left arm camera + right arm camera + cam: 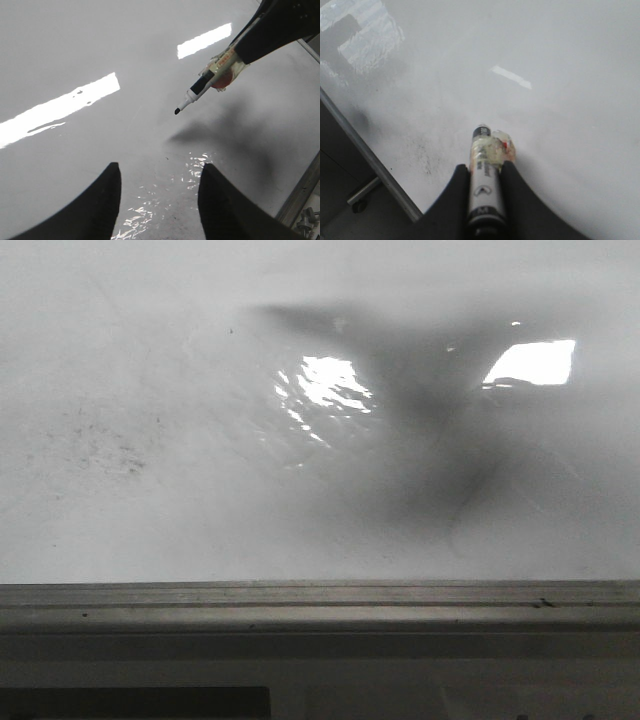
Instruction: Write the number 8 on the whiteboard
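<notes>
The whiteboard point(150, 370) is a glossy white sheet with glare patches, faint grey smudges and a grey metal edge rail point(320, 605). No number 8 shows on it in any view. My right gripper point(485, 167) is shut on a white and black marker point(485, 185) wrapped in clear tape. In the left wrist view the right gripper point(235, 52) holds the marker point(200, 90) with its black tip just above the whiteboard point(100, 45). My left gripper point(159, 172) is open and empty above the board. Neither gripper shows in the front view, only a dark shadow.
Grey smudges point(110, 450) mark the board's left part in the front view. The board's metal rail point(365, 160) runs along its edge in the right wrist view, with a caster wheel point(357, 205) below it. The rail point(300, 195) also shows in the left wrist view.
</notes>
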Tool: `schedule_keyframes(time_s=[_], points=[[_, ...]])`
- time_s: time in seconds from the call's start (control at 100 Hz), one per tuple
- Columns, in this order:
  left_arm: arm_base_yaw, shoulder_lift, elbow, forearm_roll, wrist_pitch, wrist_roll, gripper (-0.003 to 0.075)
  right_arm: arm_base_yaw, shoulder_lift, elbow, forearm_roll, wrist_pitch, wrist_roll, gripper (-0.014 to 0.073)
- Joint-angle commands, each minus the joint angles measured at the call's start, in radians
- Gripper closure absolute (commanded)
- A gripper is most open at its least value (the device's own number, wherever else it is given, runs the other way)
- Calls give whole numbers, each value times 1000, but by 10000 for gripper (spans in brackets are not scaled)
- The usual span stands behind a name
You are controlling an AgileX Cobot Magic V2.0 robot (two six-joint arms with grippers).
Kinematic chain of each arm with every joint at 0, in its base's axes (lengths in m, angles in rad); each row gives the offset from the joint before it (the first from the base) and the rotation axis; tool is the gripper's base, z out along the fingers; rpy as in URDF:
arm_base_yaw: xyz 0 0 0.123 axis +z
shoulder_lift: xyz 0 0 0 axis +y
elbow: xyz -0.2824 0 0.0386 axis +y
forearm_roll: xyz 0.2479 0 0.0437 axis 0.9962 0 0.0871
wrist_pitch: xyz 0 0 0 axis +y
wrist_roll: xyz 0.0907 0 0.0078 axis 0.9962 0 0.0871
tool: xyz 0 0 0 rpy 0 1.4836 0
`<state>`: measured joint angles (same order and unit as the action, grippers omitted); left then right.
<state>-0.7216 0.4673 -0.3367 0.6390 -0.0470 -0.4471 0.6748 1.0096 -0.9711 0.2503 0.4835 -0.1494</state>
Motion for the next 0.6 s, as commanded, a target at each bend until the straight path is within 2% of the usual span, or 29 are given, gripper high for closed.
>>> schedule_keyframes(time_s=[0.0,0.22,0.43,0.59], points=[[-6,5,-32,-14,-56,-9,386,-27,21,-37,-1,-22,16,638],[-6,5,-32,-14,-56,-9,386,-23,130,-37,-1,37,16,637],[-6,5,-32,-14,-56,-9,386,-30,69,-37,-83,185,32,637],[-6,5,-32,-14,-56,-9,386,-6,94,-33,-48,200,31,637]])
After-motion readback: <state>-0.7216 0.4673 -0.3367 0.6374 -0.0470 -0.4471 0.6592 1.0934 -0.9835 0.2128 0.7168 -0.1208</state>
